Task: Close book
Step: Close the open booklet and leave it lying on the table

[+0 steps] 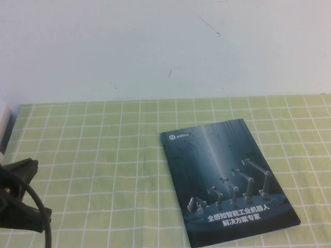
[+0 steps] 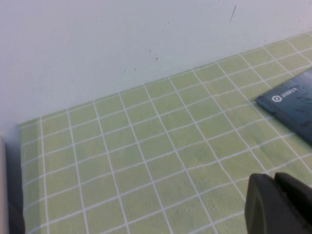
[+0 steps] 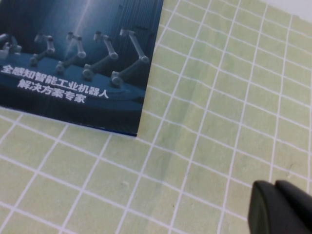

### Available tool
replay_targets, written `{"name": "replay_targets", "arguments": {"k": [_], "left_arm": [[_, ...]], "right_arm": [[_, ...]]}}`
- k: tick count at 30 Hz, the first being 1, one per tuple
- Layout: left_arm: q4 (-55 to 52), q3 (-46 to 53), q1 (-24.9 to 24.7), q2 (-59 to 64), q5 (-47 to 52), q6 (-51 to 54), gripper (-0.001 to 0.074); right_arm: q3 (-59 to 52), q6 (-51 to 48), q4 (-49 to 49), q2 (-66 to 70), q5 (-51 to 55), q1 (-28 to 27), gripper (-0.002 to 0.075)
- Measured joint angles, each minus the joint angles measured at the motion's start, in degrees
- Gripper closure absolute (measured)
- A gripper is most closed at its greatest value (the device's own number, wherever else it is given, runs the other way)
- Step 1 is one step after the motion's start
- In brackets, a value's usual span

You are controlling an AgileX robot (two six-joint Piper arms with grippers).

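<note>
Book (image 1: 227, 181) closed, cover up, on checked cloth (image 1: 103, 155). Only wrist view catches my right gripper (image 3: 276, 195), near book's corner — left gripper (image 2: 276, 195) well clear; both pinched together, empty.

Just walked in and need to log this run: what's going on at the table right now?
Nothing is being handled at this moment. The dark blue glossy booklet with robot arms on its cover lies closed and flat on the green checked tablecloth, toward the robot's right. The left end effector is low at the table's near left, shut and empty, apart from the booklet. The right end effector, also shut and empty, hangs over bare cloth near one corner of the booklet.
</note>
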State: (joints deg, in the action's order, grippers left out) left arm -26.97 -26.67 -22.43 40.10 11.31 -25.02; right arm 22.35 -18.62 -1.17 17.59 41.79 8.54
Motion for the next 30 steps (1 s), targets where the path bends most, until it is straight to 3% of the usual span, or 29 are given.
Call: {"name": "replay_targets", "arguments": {"k": [19, 23, 30], "left_arm": [[-0.42, 1.19, 0.61, -3.13, 1.34, 0.06, 0.0738], [6.28, 3.48, 3.63, -11.56, 1.85, 6.24, 0.0738], [23.99, 13.73, 14.02, -25.94, -2.14, 25.02, 0.0738]], "right_arm": [[0.00, 0.03, -0.45, 0.00, 0.02, 0.00, 0.0727], [0.00, 0.03, -0.72, 0.00, 0.12, 0.00, 0.0727], [0.00, 0.03, -0.81, 0.00, 0.12, 0.00, 0.0727]]}}
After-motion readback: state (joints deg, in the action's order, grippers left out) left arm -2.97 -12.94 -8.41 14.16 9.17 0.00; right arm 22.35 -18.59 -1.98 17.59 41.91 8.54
